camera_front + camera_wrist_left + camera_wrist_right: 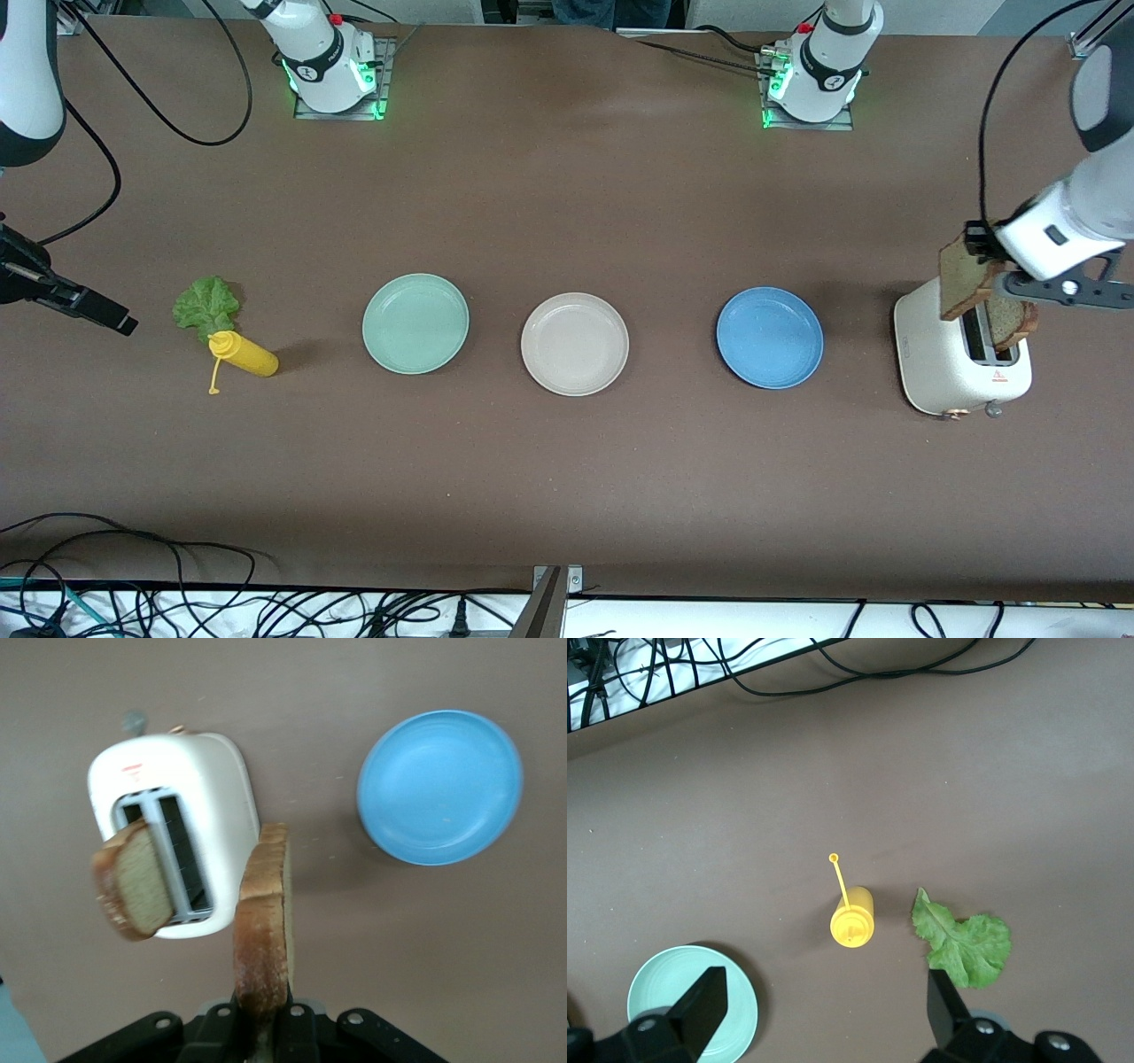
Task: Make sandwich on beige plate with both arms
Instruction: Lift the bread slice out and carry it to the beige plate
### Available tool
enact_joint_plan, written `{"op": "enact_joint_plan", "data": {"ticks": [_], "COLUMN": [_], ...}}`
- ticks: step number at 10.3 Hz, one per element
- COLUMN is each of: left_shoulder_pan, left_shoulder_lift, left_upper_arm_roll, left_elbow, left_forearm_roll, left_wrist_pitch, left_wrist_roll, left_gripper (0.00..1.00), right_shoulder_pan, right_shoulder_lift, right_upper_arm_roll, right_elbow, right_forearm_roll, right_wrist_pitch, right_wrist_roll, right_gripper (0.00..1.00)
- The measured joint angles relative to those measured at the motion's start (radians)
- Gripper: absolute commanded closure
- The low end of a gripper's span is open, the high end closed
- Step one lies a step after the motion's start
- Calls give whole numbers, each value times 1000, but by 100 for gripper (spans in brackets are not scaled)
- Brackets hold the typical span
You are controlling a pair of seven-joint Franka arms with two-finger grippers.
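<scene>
My left gripper (979,246) is shut on the top edge of a brown bread slice (964,279), which hangs just above the white toaster (943,372) at the left arm's end of the table. The left wrist view shows that slice (263,921) edge-on, pinched in my left gripper (261,1020). A second slice (1013,323) leans out of a toaster slot. The beige plate (574,344) lies bare mid-table. A green lettuce leaf (205,306) lies at the right arm's end. My right gripper (824,1010) waits open and holds nothing, up in the air near the lettuce (963,943).
A mint green plate (415,323) and a blue plate (769,337) flank the beige plate. A yellow squeeze bottle (244,354) lies beside the lettuce, nearer the front camera. Cables run along the table's front edge.
</scene>
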Motion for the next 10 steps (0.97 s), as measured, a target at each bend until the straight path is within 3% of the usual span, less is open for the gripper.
{"op": "enact_joint_plan", "data": {"ticks": [5,10], "left_shoulder_pan": [-97,-213], "left_shoulder_lift": [113,375], "left_upper_arm_roll": [-15,-16], "left_elbow": [4,159], "left_forearm_roll": [-319,-620], "left_wrist_pitch": [4,102], "left_wrist_roll": [-99,-140], "left_gripper": [100,100], "right_shoulder_pan": [-1,-1], "right_shoulder_lift": [0,-1], "right_upper_arm_roll": [0,0], "right_elbow": [0,1], "right_forearm_roll": [0,0], "right_wrist_pitch": [0,0], "right_wrist_roll": [0,0], "right_gripper": [0,0]}}
